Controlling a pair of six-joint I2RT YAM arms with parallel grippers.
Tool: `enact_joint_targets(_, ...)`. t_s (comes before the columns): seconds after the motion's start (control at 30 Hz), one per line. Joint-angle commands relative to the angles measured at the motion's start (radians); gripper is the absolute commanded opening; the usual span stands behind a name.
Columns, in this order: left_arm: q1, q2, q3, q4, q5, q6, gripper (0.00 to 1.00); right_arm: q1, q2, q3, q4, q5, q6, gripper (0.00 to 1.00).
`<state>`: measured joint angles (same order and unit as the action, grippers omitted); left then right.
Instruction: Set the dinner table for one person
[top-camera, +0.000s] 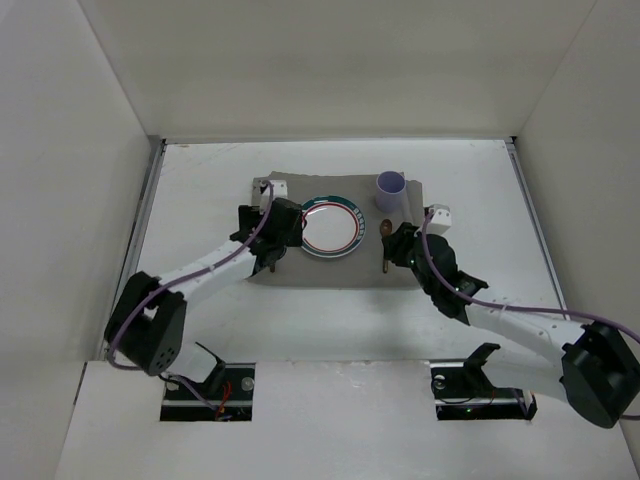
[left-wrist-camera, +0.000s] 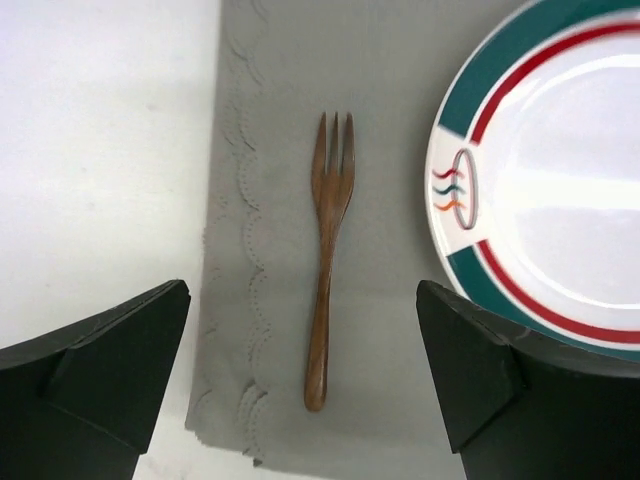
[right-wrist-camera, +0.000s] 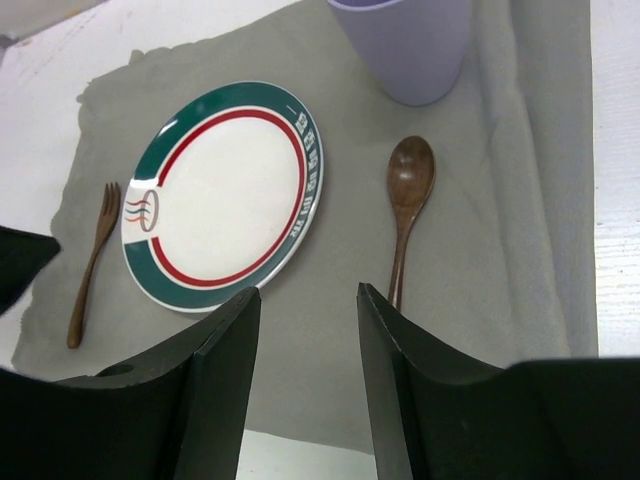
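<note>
- Left gripper spread wide, straddling the fork on the mat.
- Right gripper parted, empty, near the spoon.
- Dinner table underlies everything; likely rigid, heavy, fixed, offering no sensible hold.

One wooden fork is lying between the jaws of the left pincer. One plate, one spoon, one cup and one grey mat are sitting ahead of the right pincer.

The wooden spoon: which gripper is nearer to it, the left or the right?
Right. The right gripper is over the handle end of the spoon, right of the plate. The left gripper is left of the plate, over the fork.
</note>
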<state>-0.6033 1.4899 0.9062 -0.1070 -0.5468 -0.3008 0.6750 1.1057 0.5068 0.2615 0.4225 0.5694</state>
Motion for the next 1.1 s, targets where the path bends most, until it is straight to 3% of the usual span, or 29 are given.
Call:
enact_joint_targets(0.0,-0.023,-0.141,-0.058,0.044,-0.053,-0.04,1.0,-0.009,-0.04,-0.011,0.05,0.012,0.001,0.5)
enact_joint_targets(0.13,-0.051,-0.317,-0.157,0.056,-0.108,-0.099,1.0,-0.031,-0.092,-0.04,0.051,0.051,0.026,0.45)
enact_joint_targets(0.2,-0.051,-0.413,-0.216,0.05,-0.136,-0.142,1.0,-0.053,-0.13,-0.065,0.053,0.077,0.049,0.36)
enact_joint_targets(0.27,-0.036,-0.511,-0.282,0.043,-0.142,-0.191,1.0,-0.091,-0.164,-0.088,0.048,0.088,0.073,0.22)
enact_joint_targets(0.4,0.015,-0.686,-0.395,-0.011,-0.133,-0.303,1.0,-0.206,-0.216,-0.129,0.016,0.076,0.156,0.14)
enact_joint_targets(0.5,0.081,-0.776,-0.46,-0.094,-0.143,-0.391,1.0,-0.292,-0.286,-0.162,-0.008,0.038,0.213,0.19)
enact_joint_targets(0.63,0.191,-0.801,-0.498,-0.203,-0.113,-0.512,1.0,-0.369,-0.418,-0.234,0.007,0.033,0.251,0.44)
enact_joint_targets(0.73,0.242,-0.771,-0.484,-0.269,-0.101,-0.552,1.0,-0.409,-0.495,-0.275,0.007,0.056,0.265,0.57)
enact_joint_targets(0.87,0.244,-0.723,-0.474,-0.29,-0.079,-0.569,1.0,-0.427,-0.526,-0.292,0.007,0.067,0.268,0.59)
enact_joint_targets(1.07,0.234,-0.729,-0.472,-0.275,-0.074,-0.552,1.0,-0.418,-0.431,-0.272,0.051,0.047,0.261,0.59)
